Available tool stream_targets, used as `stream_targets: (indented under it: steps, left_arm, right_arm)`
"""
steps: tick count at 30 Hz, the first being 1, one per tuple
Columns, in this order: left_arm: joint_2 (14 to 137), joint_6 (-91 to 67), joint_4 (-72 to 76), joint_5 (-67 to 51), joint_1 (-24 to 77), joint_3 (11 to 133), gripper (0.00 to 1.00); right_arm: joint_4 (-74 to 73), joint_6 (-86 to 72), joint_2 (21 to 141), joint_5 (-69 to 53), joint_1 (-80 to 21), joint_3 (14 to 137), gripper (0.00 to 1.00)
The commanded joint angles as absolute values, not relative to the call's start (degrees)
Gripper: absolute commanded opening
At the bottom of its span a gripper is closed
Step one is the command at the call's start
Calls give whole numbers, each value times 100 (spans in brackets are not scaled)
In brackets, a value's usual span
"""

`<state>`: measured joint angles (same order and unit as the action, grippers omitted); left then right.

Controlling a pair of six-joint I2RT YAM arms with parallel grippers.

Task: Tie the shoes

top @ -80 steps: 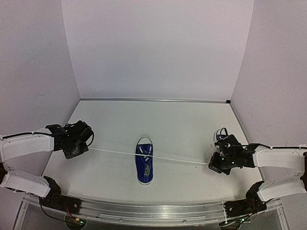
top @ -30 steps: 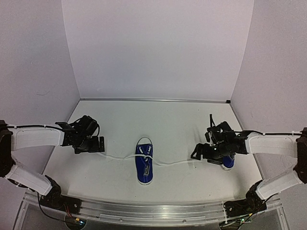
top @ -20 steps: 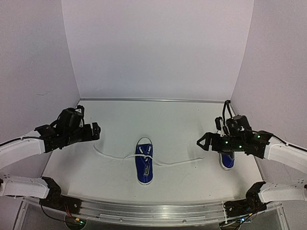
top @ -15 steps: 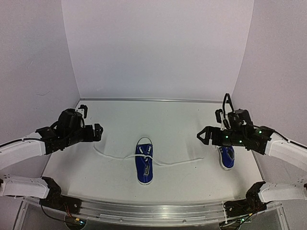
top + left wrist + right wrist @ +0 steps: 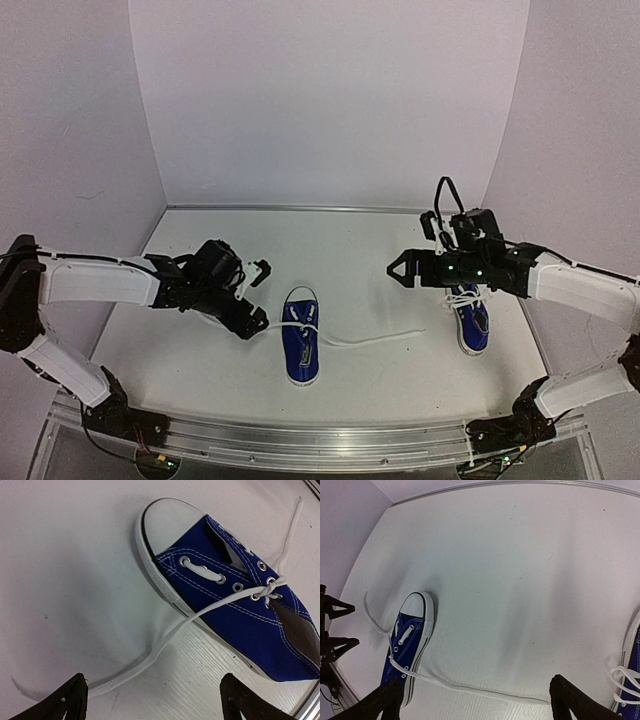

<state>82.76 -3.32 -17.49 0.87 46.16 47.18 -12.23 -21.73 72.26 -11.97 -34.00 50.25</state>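
Observation:
One blue shoe (image 5: 300, 350) with a white toe cap lies mid-table, toe pointing away. Its laces cross in a single knot (image 5: 270, 586) over the upper eyelets. The left lace (image 5: 150, 655) trails slack toward my left gripper (image 5: 258, 295), which hovers open just left of the shoe (image 5: 235, 595), with the lace end near one finger (image 5: 65, 705). The right lace (image 5: 385, 337) lies loose on the table. My right gripper (image 5: 393, 270) hangs open above the table, holding nothing. A second blue shoe (image 5: 472, 322) sits below the right arm, its laces bunched on top.
Pale walls close in the white table (image 5: 330, 240) at the back and on both sides. A metal rail (image 5: 320, 440) runs along the near edge. In the right wrist view the centre shoe (image 5: 405, 640) sits low left, its lace (image 5: 480, 690) between the fingers, the second shoe (image 5: 632, 680) at the right edge.
The taut laces were let go and now lie slack. My left gripper has swung right and down beside the centre shoe. My right gripper has risen and moved left, off the second shoe.

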Motion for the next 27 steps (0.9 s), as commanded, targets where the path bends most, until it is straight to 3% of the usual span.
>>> stream_targets:
  steps: [1, 8, 22, 27]
  left_arm:
    - [8733, 740, -1874, -726, 4674, 5125, 83]
    - [9426, 1303, -2109, -615, 4711, 5535, 61]
    - [9895, 1642, -1501, -484, 4711, 5570, 39]
    - [10016, 1694, -1484, -444, 4711, 5667, 37]
  right_arm:
    - [-688, -2148, 7328, -1936, -3384, 4835, 98]
    - [-481, -2296, 7321, -2241, -3390, 4644, 98]
    - [-439, -2355, 7286, -2323, -3389, 4527, 98]
    - [-439, -2366, 7280, -2340, -3387, 4521, 98]
